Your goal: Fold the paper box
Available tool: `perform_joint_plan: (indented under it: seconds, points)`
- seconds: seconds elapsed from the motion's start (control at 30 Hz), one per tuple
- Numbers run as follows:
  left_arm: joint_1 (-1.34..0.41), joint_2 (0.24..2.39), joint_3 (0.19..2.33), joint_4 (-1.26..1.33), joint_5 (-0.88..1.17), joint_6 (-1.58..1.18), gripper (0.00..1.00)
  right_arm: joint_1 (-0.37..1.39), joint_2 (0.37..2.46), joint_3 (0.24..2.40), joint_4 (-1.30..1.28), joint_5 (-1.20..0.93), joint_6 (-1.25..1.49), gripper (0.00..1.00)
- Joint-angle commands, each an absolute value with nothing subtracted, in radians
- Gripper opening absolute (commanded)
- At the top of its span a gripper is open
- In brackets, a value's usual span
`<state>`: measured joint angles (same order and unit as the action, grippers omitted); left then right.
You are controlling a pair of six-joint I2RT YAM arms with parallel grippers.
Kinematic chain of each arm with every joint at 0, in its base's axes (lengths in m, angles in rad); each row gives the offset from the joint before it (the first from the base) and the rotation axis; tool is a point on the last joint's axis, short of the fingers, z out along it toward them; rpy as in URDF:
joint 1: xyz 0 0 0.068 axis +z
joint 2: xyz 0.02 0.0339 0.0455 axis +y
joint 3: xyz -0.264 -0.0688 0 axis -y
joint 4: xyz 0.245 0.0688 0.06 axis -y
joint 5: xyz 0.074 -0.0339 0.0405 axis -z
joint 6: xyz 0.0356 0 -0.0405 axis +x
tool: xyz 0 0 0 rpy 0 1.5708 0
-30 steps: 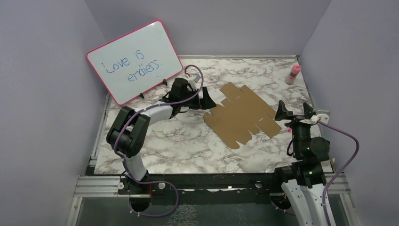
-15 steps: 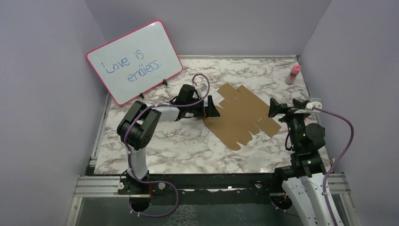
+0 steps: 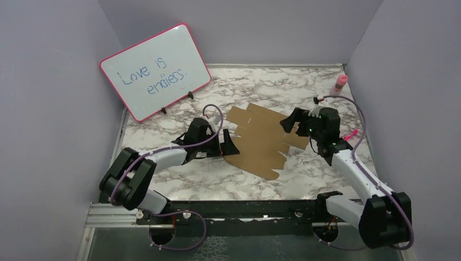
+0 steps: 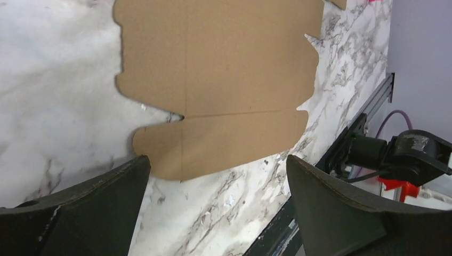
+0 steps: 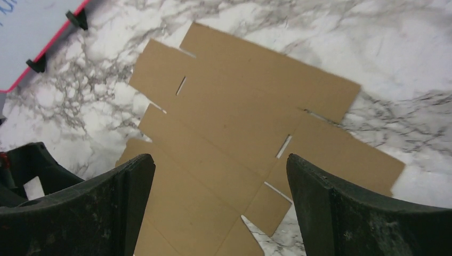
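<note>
The right arm has swung in toward the middle since a second ago, the left gripper has moved toward the front, and the paper box (image 3: 260, 138) has slid leftward and turned a little on the table (image 3: 179, 174). It lies flat and unfolded near the centre of the marble top, notched flaps and slits showing, between the two tools.

The left gripper (image 3: 230, 145) reaches low along the table to the sheet's left edge with its jaws spread wide and nothing held. In the left wrist view the left gripper (image 4: 216, 165) frames the near flap of the paper box (image 4: 213, 80): that flap's rounded corner sits just beside the left-hand finger, though whether the finger touches the cardboard cannot be told.

The right gripper (image 3: 288, 120) hangs over the sheet's far right part, also spread wide and empty. In the right wrist view the right gripper (image 5: 221, 160) looks down on the paper box (image 5: 240, 138), which lies flat between and beyond its fingers, apart from them. The left gripper (image 5: 32, 165) shows dark at the lower left of that view, at the sheet's opposite side.

A whiteboard (image 3: 155, 70) with a pink frame stands tilted at the far left, well apart from the sheet, with "Love is endless." written on it. A pink bottle (image 3: 340, 85) stands at the far right corner, beyond the right arm. Nothing lies on the cardboard or between it and either tool.
</note>
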<state>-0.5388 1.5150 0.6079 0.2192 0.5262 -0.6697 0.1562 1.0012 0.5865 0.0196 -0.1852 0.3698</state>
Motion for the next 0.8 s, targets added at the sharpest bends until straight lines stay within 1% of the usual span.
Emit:
perform_joint_plan:
  seconds: [0.0,0.1,0.17,0.3,0.57,0.67,0.77]
  points:
    - [-0.538,1.331,0.578,0.097,0.336,-0.637,0.99,0.162,1.15,0.635,0.112,-0.357,0.419,1.0]
    - [-0.52,1.292,0.614,0.087,0.23,-0.574,0.99,0.162,1.255,0.651,0.161,-0.38,0.427,1.0]
    - [-0.501,1.325,0.686,0.107,0.213,-0.533,0.99,0.162,1.307,0.652,0.2,-0.385,0.433,1.0]
    - [-0.482,1.485,0.864,0.151,0.224,-0.49,0.99,0.162,1.379,0.64,0.267,-0.365,0.457,1.0]
    - [-0.474,1.852,1.197,0.21,0.35,-0.501,0.99,0.162,1.471,0.633,0.344,-0.376,0.47,1.0]
    - [-0.474,1.948,1.264,0.19,0.388,-0.504,0.99,0.162,1.505,0.633,0.365,-0.389,0.474,1.0]
    - [-0.474,1.975,1.261,0.192,0.384,-0.491,0.99,0.161,1.536,0.648,0.363,-0.396,0.469,1.0]
